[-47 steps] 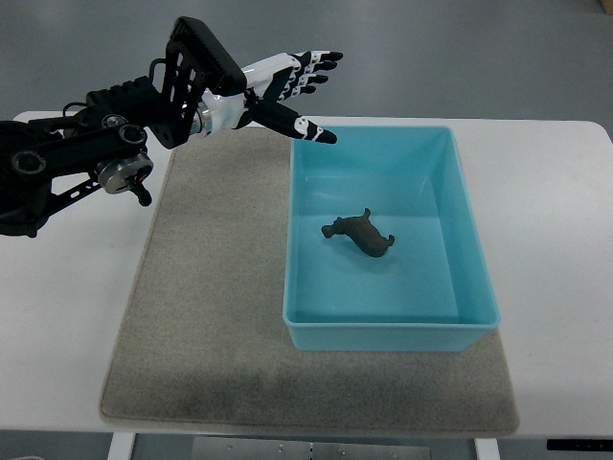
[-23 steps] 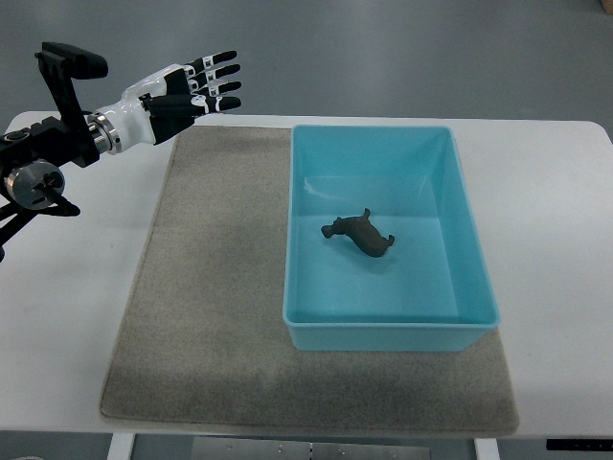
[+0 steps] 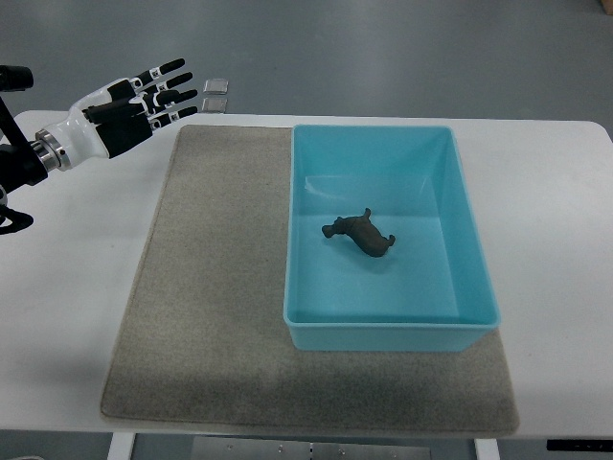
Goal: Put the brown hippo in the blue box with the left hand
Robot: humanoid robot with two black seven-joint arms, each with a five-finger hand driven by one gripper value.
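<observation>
A: Item: small brown toy hippo [image 3: 361,233]. Location?
B: Lodged on the floor of the light-blue plastic box [image 3: 391,331], on the grey mat [image 3: 206,316].
A: Left hand [image 3: 123,111]?
B: Fingers [image 3: 168,67] spread, nothing held, over the white counter [image 3: 57,278], well apart. Placing judged complete; only parking is required.

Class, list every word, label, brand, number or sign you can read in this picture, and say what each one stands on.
None can be read.
Blue box: no print.
Hippo: no print.
Mat: plain.
Table: plain.
Left hand: small white marks on its fingers, too small to read.
</observation>
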